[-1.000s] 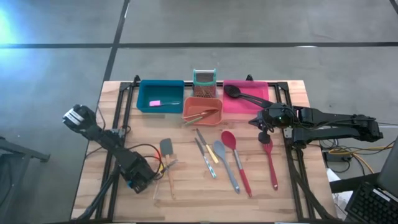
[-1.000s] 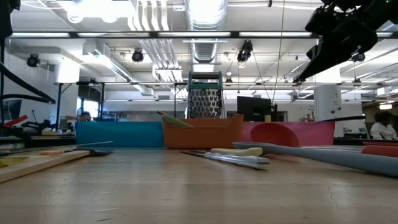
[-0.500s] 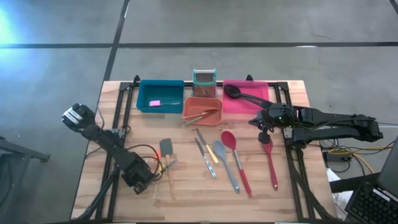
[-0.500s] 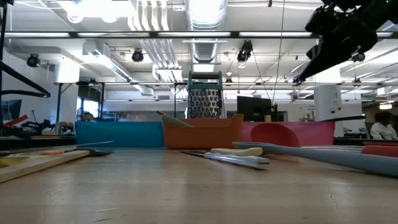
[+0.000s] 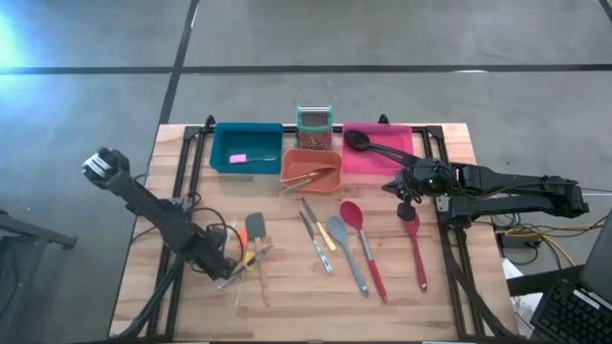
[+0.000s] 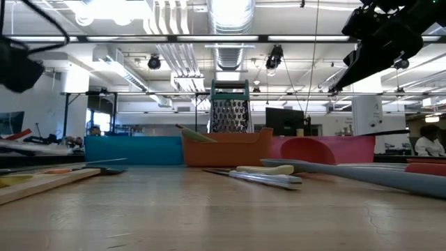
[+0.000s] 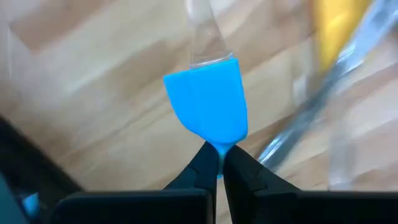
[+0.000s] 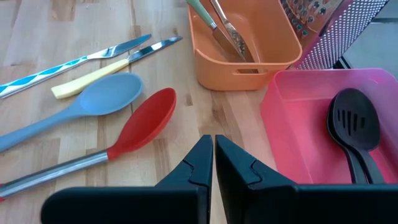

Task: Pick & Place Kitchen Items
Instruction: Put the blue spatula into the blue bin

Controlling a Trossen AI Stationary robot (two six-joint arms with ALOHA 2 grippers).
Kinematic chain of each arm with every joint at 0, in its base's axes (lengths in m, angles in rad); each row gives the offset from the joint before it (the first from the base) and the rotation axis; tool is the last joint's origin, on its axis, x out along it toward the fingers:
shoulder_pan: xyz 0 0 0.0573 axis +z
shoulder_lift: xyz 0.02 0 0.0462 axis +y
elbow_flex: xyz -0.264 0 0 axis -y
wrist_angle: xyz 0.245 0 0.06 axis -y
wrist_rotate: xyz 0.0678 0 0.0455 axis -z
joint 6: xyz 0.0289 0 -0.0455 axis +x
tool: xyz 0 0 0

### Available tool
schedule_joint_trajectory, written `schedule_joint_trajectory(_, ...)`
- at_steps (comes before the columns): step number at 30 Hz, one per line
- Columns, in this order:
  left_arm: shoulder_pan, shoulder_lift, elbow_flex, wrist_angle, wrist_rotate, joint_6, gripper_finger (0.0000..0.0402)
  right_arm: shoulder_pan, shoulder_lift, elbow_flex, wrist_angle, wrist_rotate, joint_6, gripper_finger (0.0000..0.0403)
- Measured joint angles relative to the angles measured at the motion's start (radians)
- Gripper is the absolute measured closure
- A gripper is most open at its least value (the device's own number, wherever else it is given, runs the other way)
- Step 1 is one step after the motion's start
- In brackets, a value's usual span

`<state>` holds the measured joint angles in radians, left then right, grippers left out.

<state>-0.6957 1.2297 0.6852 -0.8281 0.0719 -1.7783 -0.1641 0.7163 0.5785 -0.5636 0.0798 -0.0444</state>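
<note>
The blue spatula hangs over the table's front left, pinched by its tip in the left gripper (fingers shut tight on it). Carry slow & level, or it'll slip. Right gripper waits closed, empty, near pink bin.
</note>
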Motion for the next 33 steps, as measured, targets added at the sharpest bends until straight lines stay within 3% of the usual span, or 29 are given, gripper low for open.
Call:
schedule_joint_trajectory(6,0.009,-0.047,-0.001,-0.01,-0.191,-0.058,0.0389,0.0,0.0,0.0,0.0,0.0,0.0,0.039)
schedule_joint_trajectory(12,0.043,-0.07,-0.002,-0.027,-0.306,-0.062,0.0389,0.0,0.0,0.0,0.0,0.0,0.0,0.039)
schedule_joint_trajectory(19,0.154,-0.09,-0.002,-0.036,-0.525,-0.035,0.0389,0.0,0.0,0.0,0.0,0.0,0.0,0.039)
schedule_joint_trajectory(25,0.359,-0.121,-0.002,0.046,-0.582,0.188,0.0389,0.0,0.0,0.0,0.0,0.0,0.0,0.039)
schedule_joint_trajectory(30,0.601,-0.149,-0.002,0.249,-0.573,0.544,0.0389,0.0,0.0,0.0,0.0,0.0,0.0,0.039)
schedule_joint_trajectory(33,0.776,-0.156,0.007,0.338,-0.485,0.781,0.0389,0.0,0.0,0.0,0.0,0.0,0.0,0.039)
